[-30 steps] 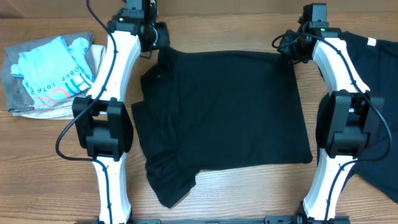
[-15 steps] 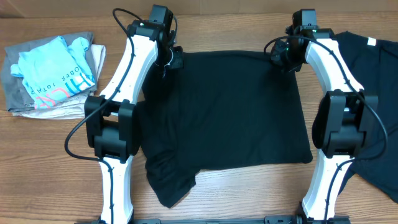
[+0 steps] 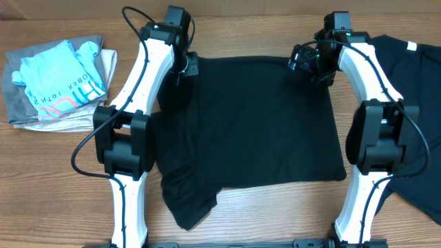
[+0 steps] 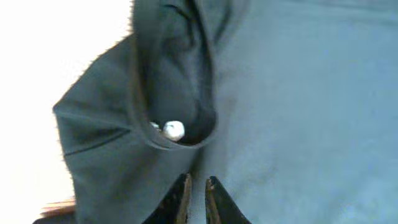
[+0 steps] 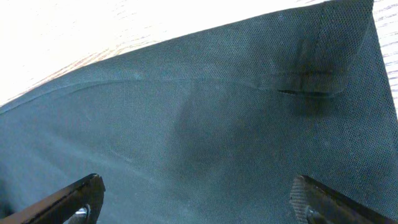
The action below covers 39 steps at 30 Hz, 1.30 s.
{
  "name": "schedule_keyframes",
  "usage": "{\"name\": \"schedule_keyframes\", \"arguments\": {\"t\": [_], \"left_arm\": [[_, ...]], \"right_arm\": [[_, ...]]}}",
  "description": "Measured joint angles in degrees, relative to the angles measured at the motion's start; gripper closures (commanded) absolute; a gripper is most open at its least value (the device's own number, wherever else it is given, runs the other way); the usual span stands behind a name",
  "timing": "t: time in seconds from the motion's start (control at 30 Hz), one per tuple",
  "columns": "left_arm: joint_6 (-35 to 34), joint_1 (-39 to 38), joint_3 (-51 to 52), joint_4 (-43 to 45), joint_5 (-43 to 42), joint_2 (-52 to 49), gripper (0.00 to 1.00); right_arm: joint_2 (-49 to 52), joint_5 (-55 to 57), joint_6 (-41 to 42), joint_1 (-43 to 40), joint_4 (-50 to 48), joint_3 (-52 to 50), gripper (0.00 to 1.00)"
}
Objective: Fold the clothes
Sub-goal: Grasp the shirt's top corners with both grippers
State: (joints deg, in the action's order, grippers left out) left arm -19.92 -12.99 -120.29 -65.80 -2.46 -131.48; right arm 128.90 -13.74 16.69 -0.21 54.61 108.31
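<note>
At the far edge of the black shirt [image 3: 255, 124] spread flat on the desk [image 3: 55, 179], the left claw [image 4: 196, 190] hangs barely open above its left corner while the right claw [image 5: 202, 199] hangs released above its right corner.

Two black shirts [image 3: 248, 117] [image 3: 413, 89], two arms [image 3: 141, 76] [image 3: 372, 72], one folded pile [image 3: 55, 86]

Bare wooden table [image 3: 48, 193] lies open at lower left. A pile of folded grey and light-blue clothes [image 3: 52, 86] blocks the upper left; another black garment [image 3: 417, 103] fills the right edge.
</note>
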Motion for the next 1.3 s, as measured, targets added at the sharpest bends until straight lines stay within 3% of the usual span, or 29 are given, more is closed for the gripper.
{"name": "schedule_keyframes", "arguments": {"t": [0.03,0.1,0.27,0.83,1.07,1.3], "left_arm": [[-0.79,0.00,0.00,0.00,0.85,0.00,0.81],[-2.58,0.00,0.00,0.11,1.95,0.00,0.62],[-7.10,0.00,0.44,2.05,3.89,0.00,0.48],[-6.78,0.00,6.95,11.26,4.92,0.00,0.48],[-7.21,0.00,10.10,13.73,4.94,0.00,0.63],[-7.39,0.00,10.12,14.16,4.94,0.00,0.65]], "right_arm": [[0.00,0.00,0.00,-0.02,-0.02,0.00,0.00],[0.00,0.02,0.00,-0.02,0.00,0.00,0.00],[0.00,0.00,0.00,-0.02,-0.02,0.00,0.00],[0.00,0.00,0.02,-0.02,0.00,0.00,0.00],[0.00,0.02,-0.02,-0.02,0.00,0.00,0.00],[0.00,0.00,0.00,-0.02,0.00,0.00,0.00]]}}
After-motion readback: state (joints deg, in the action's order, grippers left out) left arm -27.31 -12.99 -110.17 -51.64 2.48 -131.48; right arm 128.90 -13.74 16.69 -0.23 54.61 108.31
